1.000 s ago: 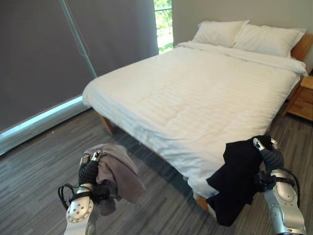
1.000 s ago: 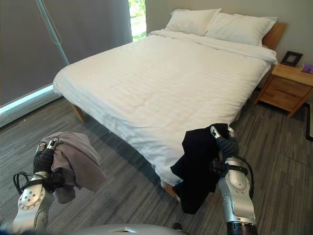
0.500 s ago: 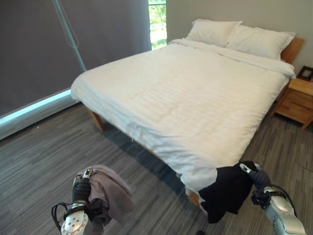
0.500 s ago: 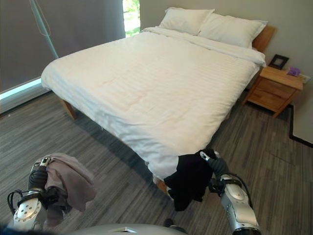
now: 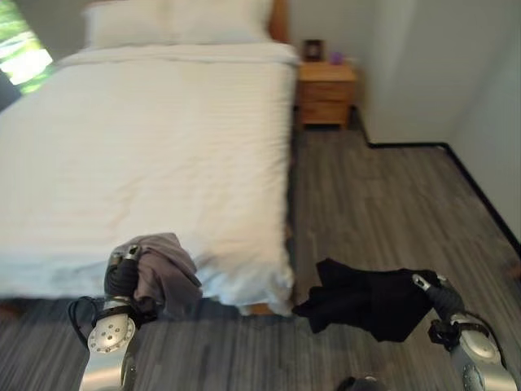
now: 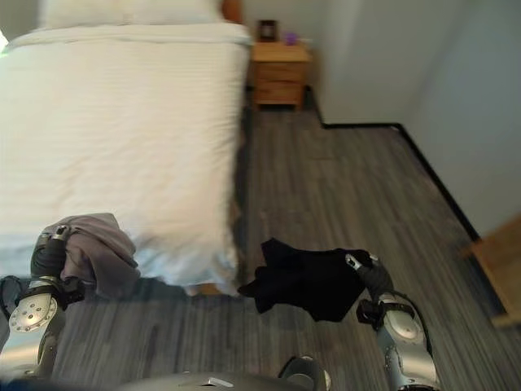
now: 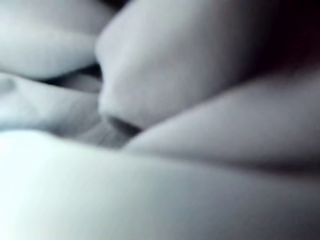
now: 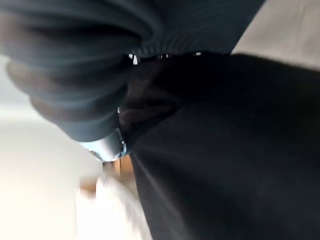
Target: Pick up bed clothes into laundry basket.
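Grey garment (image 5: pixel 167 273) bunched over the left hand (image 5: pixel 122 273), black garment (image 6: pixel 309 277) trailing leftward from the right hand (image 6: pixel 370 273) (fingers buried in cloth, can't tell their grip), no basket yet

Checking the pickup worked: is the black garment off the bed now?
Yes. The black garment hangs from the right hand above the floor.

grey garment (image 5: pixel 163 273): crumpled, soft, mauve-grey cloth, bunched over the left hand (image 5: pixel 122 277) and hanging past its inner side
black garment (image 5: pixel 370 293): dark, limp cloth, draped from the right hand (image 5: pixel 433 293), spread out sideways toward the left hand, clear of the floor
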Motion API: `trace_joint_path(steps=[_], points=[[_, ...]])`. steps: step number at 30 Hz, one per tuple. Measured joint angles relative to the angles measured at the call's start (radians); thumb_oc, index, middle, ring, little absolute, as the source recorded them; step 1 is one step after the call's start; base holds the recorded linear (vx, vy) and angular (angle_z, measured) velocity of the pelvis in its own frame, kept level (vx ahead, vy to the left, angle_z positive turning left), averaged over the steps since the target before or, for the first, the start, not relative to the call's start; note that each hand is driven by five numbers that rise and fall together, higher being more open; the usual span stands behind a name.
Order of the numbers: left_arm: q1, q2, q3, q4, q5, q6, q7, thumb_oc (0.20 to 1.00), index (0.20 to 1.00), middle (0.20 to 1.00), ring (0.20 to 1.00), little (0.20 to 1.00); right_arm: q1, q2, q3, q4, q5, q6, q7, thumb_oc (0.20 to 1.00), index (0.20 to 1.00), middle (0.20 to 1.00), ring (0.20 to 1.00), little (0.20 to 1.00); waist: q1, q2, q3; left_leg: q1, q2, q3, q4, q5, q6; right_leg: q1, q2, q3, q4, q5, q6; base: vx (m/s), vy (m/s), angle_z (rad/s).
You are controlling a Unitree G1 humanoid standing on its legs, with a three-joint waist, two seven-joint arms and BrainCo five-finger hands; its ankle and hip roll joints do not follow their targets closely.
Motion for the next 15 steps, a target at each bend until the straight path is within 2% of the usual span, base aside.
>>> trace_joint_path(steps=[1,2,3,4,5,6,7,8,9,10,12,13,15], points=[[0.000,-0.003,-0.003,0.000,0.000,-0.003,-0.001,0.200,0.200,0.200,0.200,0.200,0.002,-0.003,-0.005,0.000,0.001,-0.004,-0.006,0.200,0.200,0.200,0.200,0.200,-0.003,0.000,0.000,-0.004,0.019,-0.002,0.034,-0.013,-0.018,0.008,0.010,0.006,-0.010,-0.002,-0.003,0.06,-0.266,-1.01],[-0.024,-0.003,-0.026,0.001,0.000,-0.004,-0.007,0.200,0.200,0.200,0.200,0.200,0.008,-0.020,-0.027,0.000,0.011,-0.005,-0.019,0.200,0.200,0.200,0.200,0.200,-0.019,-0.004,0.003,-0.043,0.054,-0.053,0.139,0.000,-0.045,0.021,0.055,0.048,-0.030,-0.007,-0.031,-0.01,-0.153,-0.89],[-0.029,-0.003,-0.035,0.001,0.000,-0.006,-0.011,0.200,0.200,0.200,0.200,0.200,0.004,-0.035,-0.023,0.002,0.012,-0.006,-0.024,0.200,0.200,0.200,0.200,0.200,-0.010,-0.007,0.005,-0.072,0.068,-0.112,0.230,0.005,-0.040,0.033,0.080,0.083,-0.049,0.000,-0.054,0.02,-0.101,-1.50],[-0.039,-0.002,-0.063,-0.004,-0.001,-0.013,-0.017,0.200,0.200,0.200,0.200,0.200,-0.003,-0.063,-0.020,0.002,0.015,-0.009,-0.025,0.200,0.200,0.200,0.200,0.200,0.024,-0.024,0.008,-0.132,0.029,-0.320,0.362,-0.015,-0.067,0.041,0.091,0.130,-0.082,0.021,-0.063,0.09,-0.023,-1.30],[-0.043,-0.004,-0.071,-0.004,-0.001,-0.013,-0.029,0.200,0.200,0.200,0.200,0.200,-0.008,-0.068,-0.023,-0.001,0.016,-0.018,-0.027,0.200,0.200,0.200,0.200,0.200,0.010,-0.042,0.016,-0.173,0.011,-0.354,0.383,-0.036,-0.100,0.067,0.101,0.134,-0.121,0.036,-0.059,0.15,-0.041,-1.17],[-0.051,-0.018,-0.081,-0.002,-0.001,-0.015,-0.028,0.200,0.200,0.200,0.200,0.200,-0.005,-0.079,-0.021,0.007,0.017,-0.024,-0.030,0.200,0.200,0.200,0.200,0.200,0.017,-0.068,0.018,-0.174,-0.079,-0.523,0.299,-0.053,-0.121,0.062,0.095,0.174,-0.118,0.036,-0.057,0.14,-0.053,-0.92],[-0.054,-0.030,-0.096,-0.008,-0.001,-0.016,-0.030,0.200,0.200,0.200,0.200,0.200,-0.010,-0.090,-0.013,0.004,0.017,-0.023,-0.028,0.200,0.200,0.200,0.200,0.200,0.032,-0.062,0.017,-0.180,-0.137,-0.604,0.239,-0.056,-0.124,0.067,0.115,0.214,-0.139,0.042,-0.050,0.15,-0.047,-1.16],[-0.053,-0.050,-0.106,-0.008,-0.001,-0.018,-0.032,0.200,0.200,0.200,0.200,0.200,-0.015,-0.089,-0.012,0.004,0.017,-0.024,-0.026,0.200,0.200,0.200,0.200,0.200,0.049,-0.061,0.018,-0.190,-0.176,-0.698,0.155,-0.055,-0.120,0.076,0.141,0.260,-0.165,0.052,-0.054,0.15,-0.030,-1.51],[-0.053,-0.060,-0.115,-0.008,-0.001,-0.019,-0.034,0.200,0.200,0.200,0.200,0.200,-0.020,-0.085,-0.010,0.005,0.017,-0.024,-0.024,0.200,0.200,0.200,0.200,0.200,0.062,-0.040,0.012,-0.197,-0.207,-0.763,0.084,-0.051,-0.114,0.086,0.167,0.293,-0.186,0.057,-0.057,0.13,-0.024,-1.34],[-0.050,-0.061,-0.136,-0.007,-0.001,-0.019,-0.036,0.200,0.200,0.200,0.200,0.200,-0.018,-0.080,-0.010,0.011,0.016,-0.024,-0.025,0.200,0.200,0.200,0.200,0.200,0.053,-0.039,0.012,-0.230,-0.260,-0.823,0.020,-0.026,-0.084,0.091,0.195,0.323,-0.198,0.058,-0.054,0.13,0.010,-1.02],[-0.049,-0.062,-0.153,-0.007,-0.001,-0.019,-0.039,0.200,0.200,0.200,0.200,0.200,-0.013,-0.078,-0.010,0.011,0.015,-0.024,-0.024,0.200,0.200,0.200,0.200,0.200,0.043,-0.038,0.009,-0.247,-0.295,-0.828,0.020,0.001,-0.038,0.106,0.209,0.352,-0.207,0.062,-0.054,0.07,0.094,-0.65],[-0.049,-0.056,-0.173,-0.009,-0.001,-0.018,-0.049,0.200,0.200,0.200,0.200,0.200,-0.017,-0.073,-0.010,0.011,0.014,-0.024,-0.024,0.200,0.200,0.200,0.200,0.200,0.052,-0.035,0.003,-0.228,-0.300,-0.828,-0.012,0.019,-0.013,0.105,0.222,0.385,-0.207,0.063,-0.052,0.00,0.099,-0.60],[-0.049,-0.058,-0.190,-0.010,0.000,-0.016,-0.068,0.200,0.200,0.200,0.200,0.200,-0.021,-0.070,-0.004,0.008,0.014,-0.024,-0.024,0.200,0.200,0.200,0.200,0.200,0.036,-0.009,-0.007,-0.205,-0.290,-0.827,-0.032,0.053,0.022,0.120,0.243,0.384,-0.212,0.074,-0.058,-0.02,0.072,-0.27]])
